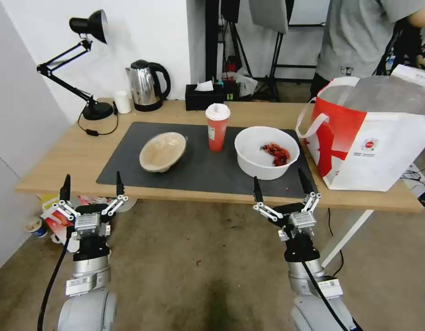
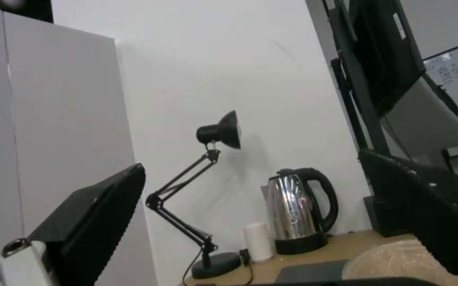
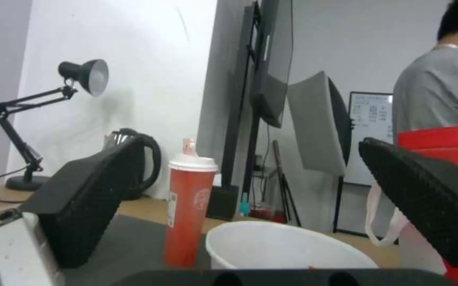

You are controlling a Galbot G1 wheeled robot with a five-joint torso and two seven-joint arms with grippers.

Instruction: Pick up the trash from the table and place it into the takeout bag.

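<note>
A long light-wood table [image 1: 74, 151] with a big dark grey mat [image 1: 129, 156] on top stands in front of the robot. Three bits of trash sit on the mat. The shallow beige bowl [image 1: 162, 151] is on the robot's left part of the mat and tips a little to one side. The tall red cup with a white lid [image 1: 217, 126] stands straight up in the middle. The big white round bowl [image 1: 266, 152] with red food scraps [image 1: 276, 153] inside is on the right, close to the cup but not touching it.

The large red-and-white takeout bag [image 1: 373, 142] with white loop handles stands open at the right end of the table, just beside the white bowl.

At the back are a black desk lamp [image 1: 83, 64], a shiny steel kettle [image 1: 145, 86], a small white cup [image 1: 122, 101] and a black tissue box [image 1: 204, 95].

The left gripper [image 1: 92, 186] hangs in front of the table's near edge, to the left of the beige bowl, with its fingers spread wide and holding nothing. The right gripper [image 1: 281, 181] hangs at the near edge too, just in front of the white bowl, fingers spread wide and holding nothing
</note>
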